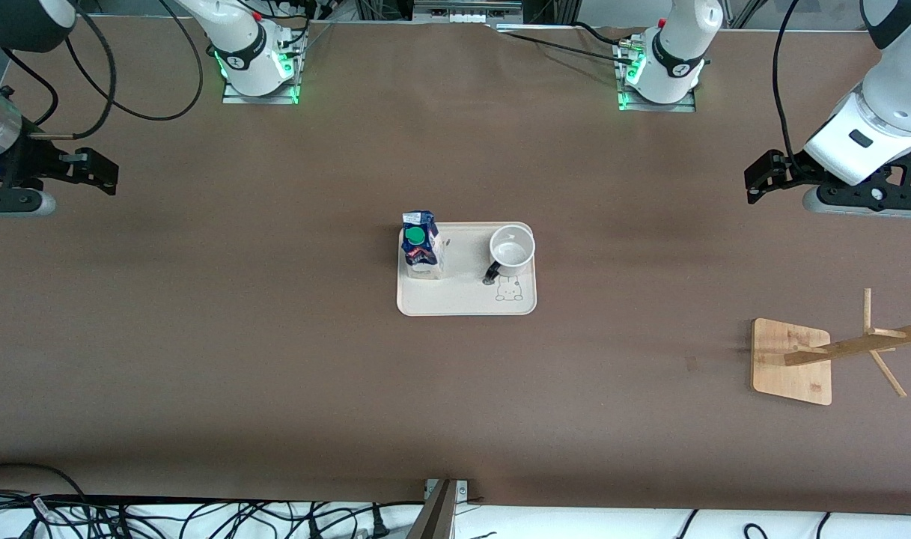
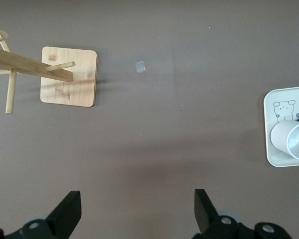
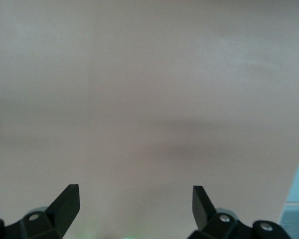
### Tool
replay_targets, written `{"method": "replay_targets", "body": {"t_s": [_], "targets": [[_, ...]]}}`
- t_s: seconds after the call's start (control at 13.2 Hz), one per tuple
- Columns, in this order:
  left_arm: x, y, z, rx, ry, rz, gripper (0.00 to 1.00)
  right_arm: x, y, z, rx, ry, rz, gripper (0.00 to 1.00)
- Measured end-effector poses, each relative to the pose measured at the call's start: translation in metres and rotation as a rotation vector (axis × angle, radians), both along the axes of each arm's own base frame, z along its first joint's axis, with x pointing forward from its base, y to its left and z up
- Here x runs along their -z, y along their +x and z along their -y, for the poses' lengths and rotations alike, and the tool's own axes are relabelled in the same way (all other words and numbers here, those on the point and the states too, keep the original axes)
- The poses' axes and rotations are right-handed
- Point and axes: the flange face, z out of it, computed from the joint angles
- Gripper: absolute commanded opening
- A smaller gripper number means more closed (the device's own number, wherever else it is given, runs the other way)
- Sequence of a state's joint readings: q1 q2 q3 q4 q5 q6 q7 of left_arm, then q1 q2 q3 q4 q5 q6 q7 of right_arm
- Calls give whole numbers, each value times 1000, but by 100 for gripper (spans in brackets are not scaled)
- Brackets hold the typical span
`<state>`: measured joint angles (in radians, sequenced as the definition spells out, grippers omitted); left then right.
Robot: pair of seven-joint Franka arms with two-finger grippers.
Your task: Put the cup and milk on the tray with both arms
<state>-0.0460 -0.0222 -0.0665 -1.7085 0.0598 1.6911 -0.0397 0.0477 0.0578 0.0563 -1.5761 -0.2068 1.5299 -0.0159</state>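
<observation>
The wooden mug stand (image 1: 792,361) sits nearer the front camera than the tray (image 1: 466,296), toward the left arm's end. On the tray stand the milk (image 1: 422,245) and the cup (image 1: 512,248), apart from each other. Both are at the tray's edge farthest from the camera. The left gripper (image 1: 758,180) and right gripper (image 1: 99,171) hang over bare table, well apart from the tray. Both are wide open and hold nothing.

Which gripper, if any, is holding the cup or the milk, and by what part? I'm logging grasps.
Neither. The left gripper and right gripper are open and empty; cup and milk stand on the tray.
</observation>
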Motion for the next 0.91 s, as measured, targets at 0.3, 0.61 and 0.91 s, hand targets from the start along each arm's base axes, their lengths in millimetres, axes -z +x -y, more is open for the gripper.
{"method": "replay_targets", "body": {"t_s": [0.3,0.61,0.91], "targets": [[0,0,3,5,0,0,100,-9,-2,-33,-63,-25,15,100],[0,0,4,5,0,0,100,-13,4,-6,-54,-20,13,100],[0,0,4,4,0,0,100,-6,7,10,-15,10,-6,100]]}}
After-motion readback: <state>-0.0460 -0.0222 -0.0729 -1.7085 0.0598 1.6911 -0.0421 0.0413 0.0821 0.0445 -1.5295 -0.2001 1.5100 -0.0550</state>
